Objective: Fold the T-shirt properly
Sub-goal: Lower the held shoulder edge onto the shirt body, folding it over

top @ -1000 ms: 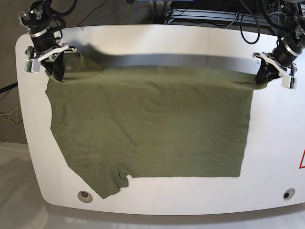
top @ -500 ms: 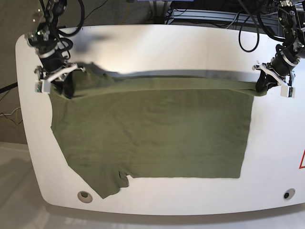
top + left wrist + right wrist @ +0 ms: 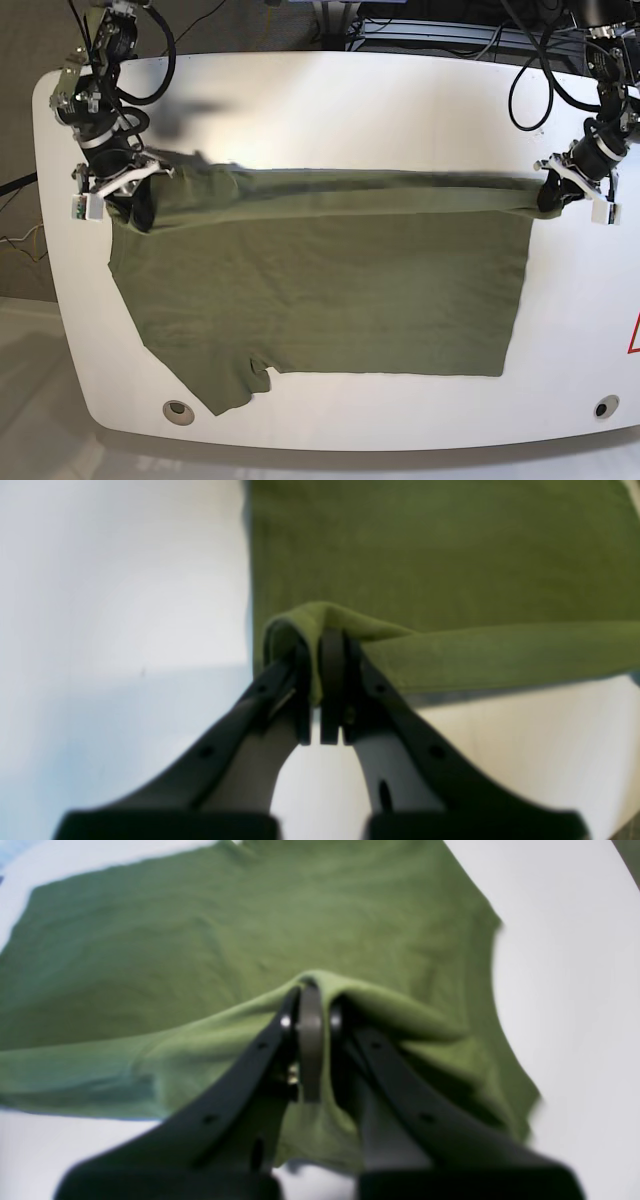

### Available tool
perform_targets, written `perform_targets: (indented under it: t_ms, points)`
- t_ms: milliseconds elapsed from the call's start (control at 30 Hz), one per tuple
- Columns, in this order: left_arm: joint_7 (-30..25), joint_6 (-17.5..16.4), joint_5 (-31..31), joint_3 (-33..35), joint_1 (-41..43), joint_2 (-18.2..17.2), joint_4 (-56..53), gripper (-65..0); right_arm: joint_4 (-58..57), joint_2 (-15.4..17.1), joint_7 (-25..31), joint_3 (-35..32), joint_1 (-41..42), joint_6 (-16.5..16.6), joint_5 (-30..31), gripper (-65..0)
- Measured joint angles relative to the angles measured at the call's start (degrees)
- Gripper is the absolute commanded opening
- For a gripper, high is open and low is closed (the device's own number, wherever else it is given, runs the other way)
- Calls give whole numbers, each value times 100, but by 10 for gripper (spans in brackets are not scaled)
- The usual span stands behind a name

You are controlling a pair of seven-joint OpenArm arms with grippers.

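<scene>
Both closed grippers, left gripper [image 3: 548, 197] and right gripper [image 3: 133, 203], had dragged the olive-green cloth T-shirt's [image 3: 330, 290] lifted edge toward six o'clock; uneven pulling risked a crooked fold.

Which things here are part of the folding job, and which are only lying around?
Part of the job:
- T-shirt
- left end effector, shut on the shirt edge
- right end effector, shut on the shirt edge

Only around:
- white table
- cables behind the table

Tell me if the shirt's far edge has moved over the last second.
Yes. The T-shirt's far edge, pinched by both tools, has been drawn toward the near side of the table, so more bare tabletop shows beyond it.
</scene>
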Motion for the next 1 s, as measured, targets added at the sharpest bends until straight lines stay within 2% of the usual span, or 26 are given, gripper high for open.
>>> perform_targets:
  t_ms: [300, 467, 600, 733, 1000]
  points:
    - [-48, 7, 66, 173, -533, 11, -638, -650, -710, -44, -31, -59, 595, 52, -326, -650]
    - [-142, -61, -28, 164, -774, 9, -1045, -650, -1360, 4, -70, -57, 1038, 114, -297, -650]
    - [-146, -24, -57, 142, -852, 22, -1259, -650, -1718, 46, -103, -50, 1364, 31, -356, -650]
    - [-151, -63, -83, 138, -857, 26, -1290, -650, -1867, 63, -55, -50, 1453, 98, -306, -650]
    - [-170, -61, -87, 138, -901, 31, -1255, -650, -2157, 11, -52, -256, 1519, 52, -588, -650]
